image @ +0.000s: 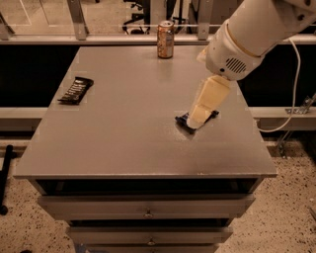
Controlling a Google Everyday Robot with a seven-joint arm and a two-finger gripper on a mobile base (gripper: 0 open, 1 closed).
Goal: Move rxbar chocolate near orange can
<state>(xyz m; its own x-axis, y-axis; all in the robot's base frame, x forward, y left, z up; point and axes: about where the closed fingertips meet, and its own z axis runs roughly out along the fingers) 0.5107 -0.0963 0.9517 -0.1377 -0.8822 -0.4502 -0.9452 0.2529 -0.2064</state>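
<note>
Your gripper (pixel 198 117) hangs over the dark blue bar (pixel 182 120), right of the table's (pixel 123 148) middle; you can't tell whether it is open or closed. The black chocolate bar (pixel 75 90) lies by the left edge, well apart from the orange can (pixel 165 39) at the far edge.

This is looking like an office lab: rolling chair bases (pixel 136 4) are standing behind glass panels (pixel 44 15), a grey drawer cabinet (pixel 148 207) is sitting on speckled flooring (pixel 291 212), and the gripper (pixel 197 118) is hovering over its tabletop (pixel 128 113).
</note>
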